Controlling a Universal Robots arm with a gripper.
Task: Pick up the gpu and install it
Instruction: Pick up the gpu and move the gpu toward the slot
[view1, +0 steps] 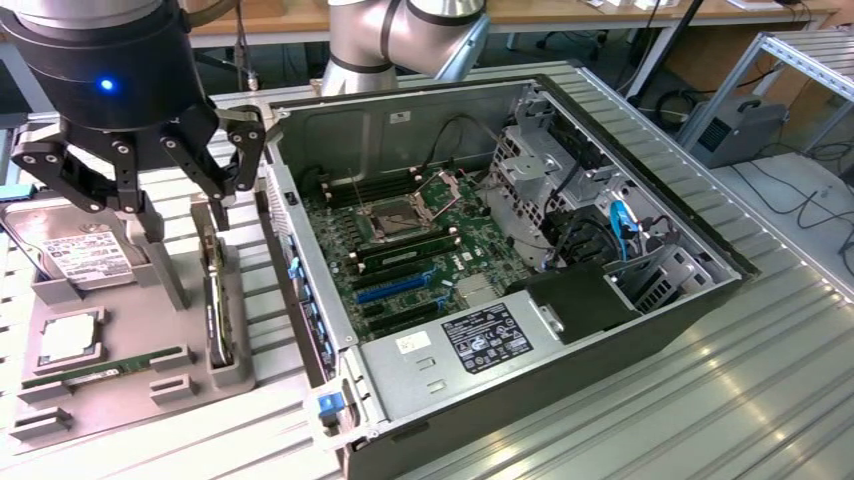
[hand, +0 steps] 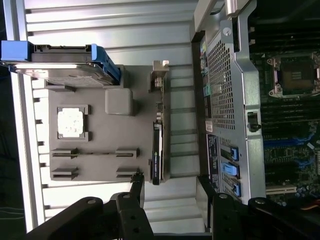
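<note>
The gripper (view1: 183, 215) hangs with jaws spread, empty, just above the gpu (view1: 214, 300), standing on edge in the gray tray (view1: 200, 378), at nine o'clock of the computer case (view1: 441, 380) in the exterior view.

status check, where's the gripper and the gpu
gripper open, empty, above parts tray. gpu on edge in tray, untouched. computer case close beside it.

A robotics lab or workshop: a ribbed metal counter (view1: 747, 400) carries an opened computer case (view1: 387, 125), with an aluminium frame (view1: 798, 48) and loose cables (view1: 817, 200) at the upper right.
</note>
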